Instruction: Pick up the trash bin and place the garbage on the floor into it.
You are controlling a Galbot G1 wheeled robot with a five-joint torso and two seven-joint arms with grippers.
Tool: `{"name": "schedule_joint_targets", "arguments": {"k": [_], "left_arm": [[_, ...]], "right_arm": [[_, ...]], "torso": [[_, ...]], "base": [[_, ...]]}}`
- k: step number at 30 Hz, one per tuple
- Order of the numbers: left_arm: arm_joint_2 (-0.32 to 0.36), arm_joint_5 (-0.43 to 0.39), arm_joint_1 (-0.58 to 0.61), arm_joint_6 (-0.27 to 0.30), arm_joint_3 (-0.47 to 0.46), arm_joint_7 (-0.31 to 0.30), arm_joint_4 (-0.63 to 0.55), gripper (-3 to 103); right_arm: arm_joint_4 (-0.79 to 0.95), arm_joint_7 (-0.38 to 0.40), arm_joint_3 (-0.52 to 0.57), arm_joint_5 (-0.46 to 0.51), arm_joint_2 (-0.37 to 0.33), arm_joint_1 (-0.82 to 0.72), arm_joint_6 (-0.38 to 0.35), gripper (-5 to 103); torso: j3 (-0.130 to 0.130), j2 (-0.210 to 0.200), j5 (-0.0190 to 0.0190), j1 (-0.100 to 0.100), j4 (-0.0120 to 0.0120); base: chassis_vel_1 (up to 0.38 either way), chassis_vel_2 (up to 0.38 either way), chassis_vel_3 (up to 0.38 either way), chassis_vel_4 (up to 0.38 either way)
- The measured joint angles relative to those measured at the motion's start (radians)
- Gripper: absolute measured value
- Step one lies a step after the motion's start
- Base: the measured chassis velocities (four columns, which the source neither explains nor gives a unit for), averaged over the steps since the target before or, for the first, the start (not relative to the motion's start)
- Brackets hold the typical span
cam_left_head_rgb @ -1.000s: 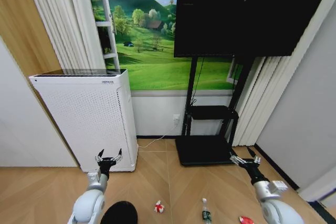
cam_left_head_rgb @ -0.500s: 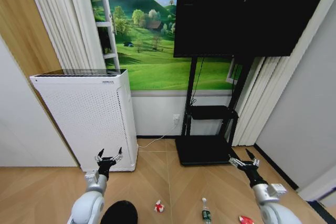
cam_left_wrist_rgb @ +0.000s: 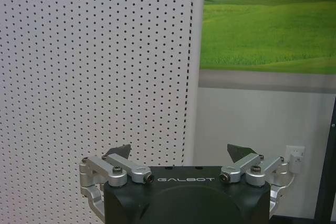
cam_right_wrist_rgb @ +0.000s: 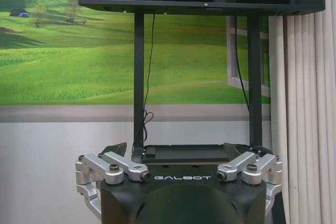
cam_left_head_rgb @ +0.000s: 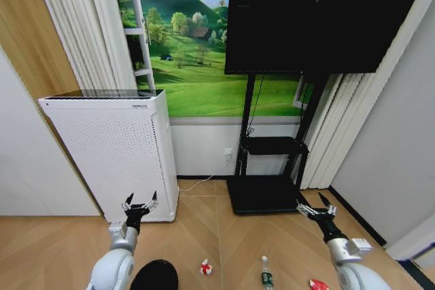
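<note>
Left to right, taking the trash bin [cam_left_head_rgb: 155, 276] as reference. It sits on the wooden floor [cam_left_head_rgb: 61, 246] at the bottom edge of the head view, with only its dark rim in sight. The white air purifier [cam_left_head_rgb: 112, 151] stands behind it against the wall. The left gripper [cam_left_head_rgb: 140, 204] hangs above the bin with its fingers spread and nothing between them.

To the right of the bin, well apart from one another, lie the red-and-white wrapper [cam_left_head_rgb: 206, 267], the small bottle [cam_left_head_rgb: 266, 273] and a red scrap [cam_left_head_rgb: 318, 284]. The right gripper [cam_left_head_rgb: 315, 210] is raised beyond the bottle, likewise released and empty, in front of the black TV stand [cam_left_head_rgb: 268, 171].

Risks, as judged: the bin is low and close to the robot's own base, so a blind reach could clip the rim and tip it. The purifier stands close to the left arm's path. The bottle may roll when nudged.

View differences: the head view alone takes in bin and litter. The left wrist view adds the purifier's perforated panel at close range and a wall socket [cam_left_wrist_rgb: 295, 157]. The right wrist view adds the cable [cam_right_wrist_rgb: 149, 66] trailing down the stand.
</note>
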Motion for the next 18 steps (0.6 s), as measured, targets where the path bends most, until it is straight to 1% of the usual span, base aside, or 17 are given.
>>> {"name": "schedule_joint_targets", "arguments": {"k": [4, 7, 11, 13, 16, 18], "left_arm": [[-0.001, -0.001, -0.001, 0.001, 0.0, -0.002, 0.001, 100], [-0.003, -0.003, -0.002, 0.003, 0.001, -0.003, 0.001, 100], [-0.003, -0.003, -0.004, 0.003, 0.002, -0.003, 0.003, 100], [-0.003, -0.003, -0.007, 0.003, 0.002, -0.003, 0.006, 100], [-0.003, -0.003, -0.008, 0.003, 0.002, -0.003, 0.008, 100], [-0.003, -0.002, -0.01, 0.003, 0.002, -0.002, 0.009, 100]], "right_arm": [[0.001, 0.0, 0.0, 0.0, 0.0, 0.0, 0.0, 100], [0.001, 0.0, 0.0, 0.0, -0.001, 0.002, -0.001, 100], [0.001, 0.0, 0.0, 0.0, -0.001, 0.003, -0.001, 100], [0.0, 0.0, 0.0, 0.0, -0.001, 0.004, -0.002, 100], [-0.001, 0.0, 0.0, 0.0, -0.001, 0.005, -0.002, 100], [-0.003, 0.001, -0.001, 0.0, -0.001, 0.006, -0.003, 100]], "torso": [[-0.005, -0.008, 0.0, -0.004, 0.0], [-0.015, -0.026, 0.0, -0.011, 0.0], [-0.022, -0.038, 0.0, -0.016, 0.0], [-0.031, -0.054, 0.0, -0.022, 0.0], [-0.036, -0.062, 0.0, -0.025, 0.0], [-0.045, -0.076, 0.0, -0.031, 0.0]], "base": [[0.0, 0.0, 0.0, 0.0], [0.0, 0.0, 0.0, 0.0], [0.0, 0.0, 0.0, 0.0], [0.0, 0.0, 0.0, 0.0], [0.0, 0.0, 0.0, 0.0], [0.0, 0.0, 0.0, 0.0]]}}
